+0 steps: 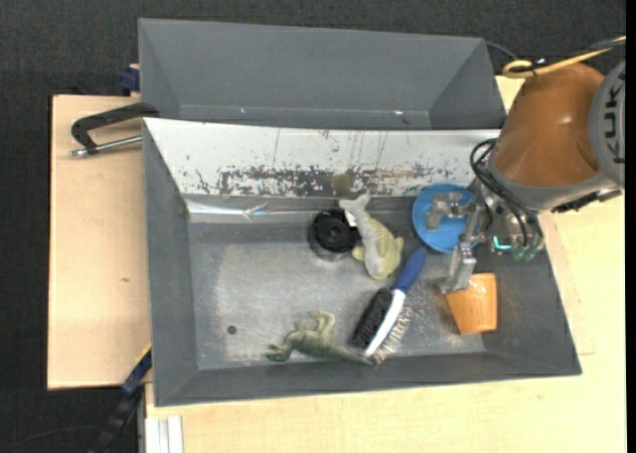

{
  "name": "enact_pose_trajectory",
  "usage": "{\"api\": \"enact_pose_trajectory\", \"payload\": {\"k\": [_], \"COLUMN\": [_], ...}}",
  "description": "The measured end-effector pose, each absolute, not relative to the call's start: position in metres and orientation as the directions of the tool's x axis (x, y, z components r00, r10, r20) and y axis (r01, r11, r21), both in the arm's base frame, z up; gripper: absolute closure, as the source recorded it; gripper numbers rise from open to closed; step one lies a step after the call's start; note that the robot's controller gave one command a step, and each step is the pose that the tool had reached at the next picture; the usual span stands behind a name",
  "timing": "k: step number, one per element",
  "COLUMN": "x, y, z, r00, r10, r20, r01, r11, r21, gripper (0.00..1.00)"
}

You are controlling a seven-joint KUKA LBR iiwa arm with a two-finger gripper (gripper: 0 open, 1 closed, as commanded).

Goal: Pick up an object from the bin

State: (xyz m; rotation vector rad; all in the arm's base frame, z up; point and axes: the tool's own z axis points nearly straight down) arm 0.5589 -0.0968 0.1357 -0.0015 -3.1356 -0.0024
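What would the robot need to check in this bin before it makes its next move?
1. Position of the gripper: ok, it stands at the upper left edge of the orange block, right of the bin's middle.
2. State of the gripper, open or shut: cannot tell.
3. Neighbours: ok, the orange block lies apart from the blue-handled brush to its left.
4. Clearance from the blue disc behind: cannot tell, the robot partly covers it.
5. Room toward the bin wall: none, the block lies against the right wall.
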Motion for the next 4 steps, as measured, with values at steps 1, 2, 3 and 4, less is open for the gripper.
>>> {"api": "enact_pose_trajectory", "payload": {"k": [1, 2, 3, 4], "x": [0.566, 0.59, 0.591, 0.593], "y": [-0.118, -0.139, -0.138, -0.137], "z": [0.068, 0.072, 0.073, 0.074], "r00": [-1.0, -0.914, -0.915, -0.915], "r10": [0.03, 0.405, 0.404, 0.403], "r20": [0.001, -0.004, -0.006, -0.006], "r01": [0.03, 0.405, 0.404, 0.403], "r11": [1.0, 0.914, 0.915, 0.915], "r21": [0.007, 0.006, 0.003, 0.002], "gripper": [0.0, 0.0, 0.0, 0.0]}}
